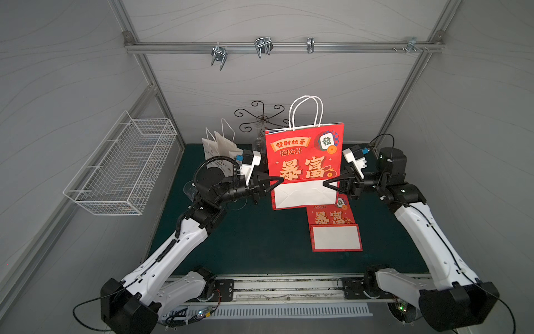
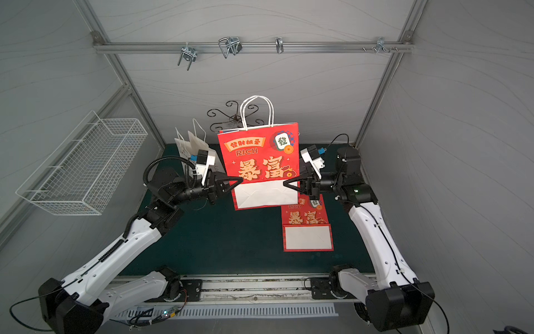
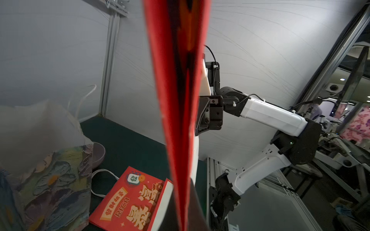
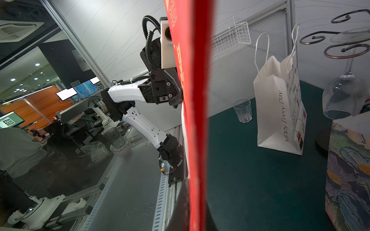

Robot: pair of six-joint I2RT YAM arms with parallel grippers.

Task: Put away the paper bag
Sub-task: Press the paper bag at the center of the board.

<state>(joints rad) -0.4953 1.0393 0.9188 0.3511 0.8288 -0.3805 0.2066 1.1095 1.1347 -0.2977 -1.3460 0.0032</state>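
Paper bag (image 1: pixel 303 150), red and folded flat, hangs upright clear of the tabletop (image 1: pixel 254 240), with its white handles (image 1: pixel 306 112) uppermost. Left claw (image 1: pixel 279 181) is pinched shut on one side edge. Right claw (image 1: pixel 326 184) is pinched shut on the opposite edge. Both grips sit low on the printed panel.

Step in hand, as judged: carrying the lifted bag toward storage. The destination is not certain: the wire basket (image 1: pixel 121 170) on the side wall and the hooks (image 1: pixel 263 46) on the rear rail are both candidates. The next move calls for both arms to travel together and keep the bag taut.

Obstructions noted: a scrolled glass stand (image 1: pixel 261 117) directly behind the bag, white bags (image 1: pixel 219 144) beside that stand, and a second red bag (image 1: pixel 335 228) lying flat on the tabletop below.
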